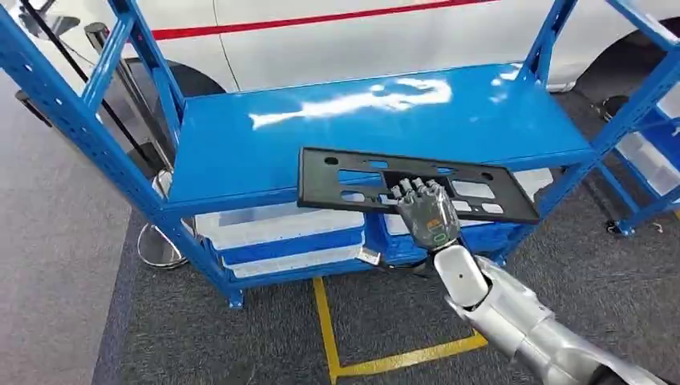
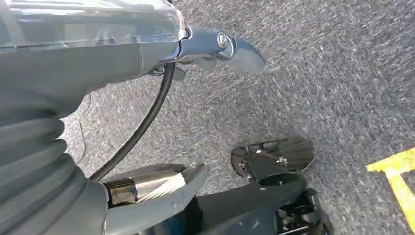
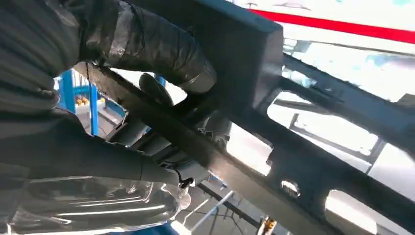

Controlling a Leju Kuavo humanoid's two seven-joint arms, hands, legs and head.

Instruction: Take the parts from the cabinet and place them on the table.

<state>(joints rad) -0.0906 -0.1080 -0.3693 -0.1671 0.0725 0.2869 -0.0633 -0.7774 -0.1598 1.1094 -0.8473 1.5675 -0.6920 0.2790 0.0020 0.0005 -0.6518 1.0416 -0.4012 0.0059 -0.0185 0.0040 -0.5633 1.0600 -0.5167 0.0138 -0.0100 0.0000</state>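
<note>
A flat black plastic part (image 1: 361, 180) with several cut-out windows hangs at a slant over the front edge of the blue table top (image 1: 321, 120). My right hand (image 1: 427, 213) grips its near edge from below, with the fingers curled over the top. In the right wrist view the same part (image 3: 303, 161) runs across in front of my right hand (image 3: 98, 147), whose thumb and fingers clamp its frame. My left hand (image 2: 122, 58) hangs over grey carpet, holding nothing, with its thumb and fingers apart.
The table is a blue steel rack with white bins (image 1: 273, 224) on its lower shelf. A white car (image 1: 361, 32) stands behind it. Another blue rack (image 1: 649, 144) is at the right, a round metal stand base (image 1: 156, 245) at the left, and yellow tape (image 1: 329, 329) lines the carpet.
</note>
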